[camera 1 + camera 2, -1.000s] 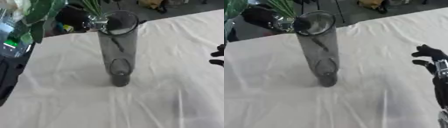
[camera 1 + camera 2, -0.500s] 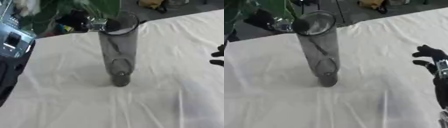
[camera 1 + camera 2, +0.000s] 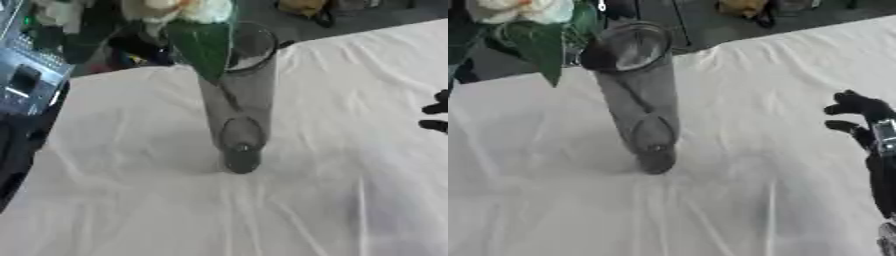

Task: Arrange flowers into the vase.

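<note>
A tall smoky-grey glass vase (image 3: pixel 238 115) stands upright in the middle of the white tablecloth, and a thin dark stem (image 3: pixel 635 99) slants down inside it. A cream-white flower (image 3: pixel 180 7) with a large green leaf (image 3: pixel 205 48) hangs at the vase's mouth; the leaf overlaps the rim in the left eye view. My left hand (image 3: pixel 593 55) is a dark shape just left of the rim, largely hidden by leaves, and seems shut on the flower's stem. At the right edge my right hand (image 3: pixel 857 111) rests open, away from the vase.
My left arm's grey and black casing (image 3: pixel 24 80) fills the left edge. The white cloth (image 3: pixel 122 200) covers the table, whose far edge (image 3: pixel 367 35) runs behind the vase. Dark clutter and a yellowish object (image 3: pixel 302 6) lie beyond it.
The flower has come down into view from above to the vase's mouth, so the bloom and leaf now hang over the rim. Vase and right hand have stayed put.
</note>
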Robot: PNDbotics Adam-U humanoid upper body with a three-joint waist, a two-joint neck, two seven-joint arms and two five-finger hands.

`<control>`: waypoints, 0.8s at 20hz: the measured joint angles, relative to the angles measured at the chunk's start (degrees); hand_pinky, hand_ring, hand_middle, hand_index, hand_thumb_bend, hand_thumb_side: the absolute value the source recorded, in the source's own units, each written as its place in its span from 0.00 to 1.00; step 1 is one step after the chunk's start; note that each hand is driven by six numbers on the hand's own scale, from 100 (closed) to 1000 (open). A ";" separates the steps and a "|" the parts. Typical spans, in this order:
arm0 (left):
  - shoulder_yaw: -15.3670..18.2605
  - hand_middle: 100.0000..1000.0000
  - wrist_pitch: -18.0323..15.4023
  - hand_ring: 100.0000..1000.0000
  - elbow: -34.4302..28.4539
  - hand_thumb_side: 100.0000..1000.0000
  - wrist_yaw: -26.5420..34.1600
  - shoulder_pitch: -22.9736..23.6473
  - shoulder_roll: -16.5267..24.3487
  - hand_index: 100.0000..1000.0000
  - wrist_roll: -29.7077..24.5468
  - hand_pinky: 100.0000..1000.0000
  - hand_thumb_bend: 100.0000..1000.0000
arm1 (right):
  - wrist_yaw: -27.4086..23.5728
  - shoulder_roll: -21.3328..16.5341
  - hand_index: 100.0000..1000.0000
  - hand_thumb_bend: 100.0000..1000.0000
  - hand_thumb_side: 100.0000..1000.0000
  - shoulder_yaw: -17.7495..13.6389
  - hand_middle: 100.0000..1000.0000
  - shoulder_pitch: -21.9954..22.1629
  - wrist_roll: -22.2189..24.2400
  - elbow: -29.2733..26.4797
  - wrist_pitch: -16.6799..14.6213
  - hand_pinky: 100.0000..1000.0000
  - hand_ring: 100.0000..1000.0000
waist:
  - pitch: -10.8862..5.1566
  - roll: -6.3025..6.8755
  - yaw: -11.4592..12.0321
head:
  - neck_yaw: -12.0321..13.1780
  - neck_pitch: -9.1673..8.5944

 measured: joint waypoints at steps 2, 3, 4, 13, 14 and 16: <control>0.01 0.97 0.07 0.96 0.10 1.00 -0.08 0.03 0.00 1.00 -0.07 0.95 0.49 | -0.03 0.00 0.77 0.00 1.00 0.01 0.60 0.00 0.03 0.00 -0.01 0.71 1.00 | 0.00 0.00 0.03 | -0.01 0.00; 0.01 0.97 0.12 0.96 0.10 1.00 -0.13 0.03 0.00 1.00 -0.13 0.95 0.48 | -0.04 0.00 0.77 0.00 1.00 0.02 0.60 0.00 0.06 0.00 -0.03 0.71 1.00 | 0.00 0.00 0.06 | -0.01 0.00; 0.01 0.97 0.15 0.96 0.11 1.00 -0.18 0.04 0.00 1.00 -0.17 0.95 0.48 | -0.04 0.00 0.77 0.00 1.00 0.02 0.60 0.00 0.09 0.00 -0.06 0.71 1.00 | 0.00 0.00 0.08 | -0.01 0.00; 0.37 0.98 -0.02 0.96 0.13 1.00 0.69 0.46 0.04 1.00 -0.13 0.95 0.47 | -0.05 0.16 0.77 0.00 1.00 0.32 0.60 0.00 0.18 0.00 -0.02 0.71 1.00 | 0.00 0.00 0.36 | -0.11 0.00; 0.40 0.98 -0.02 0.96 0.11 1.00 0.98 0.46 0.04 1.00 0.19 0.95 0.47 | -0.05 0.27 0.77 0.00 1.00 0.32 0.60 0.00 0.23 0.00 0.02 0.71 1.00 | 0.00 0.00 0.37 | -0.16 0.00; 0.70 0.98 0.03 0.96 0.09 1.00 1.43 0.47 0.05 1.00 0.85 0.95 0.47 | -0.05 0.41 0.77 0.00 1.00 0.32 0.60 0.00 0.25 0.00 0.05 0.71 1.00 | 0.00 0.00 0.40 | -0.19 0.00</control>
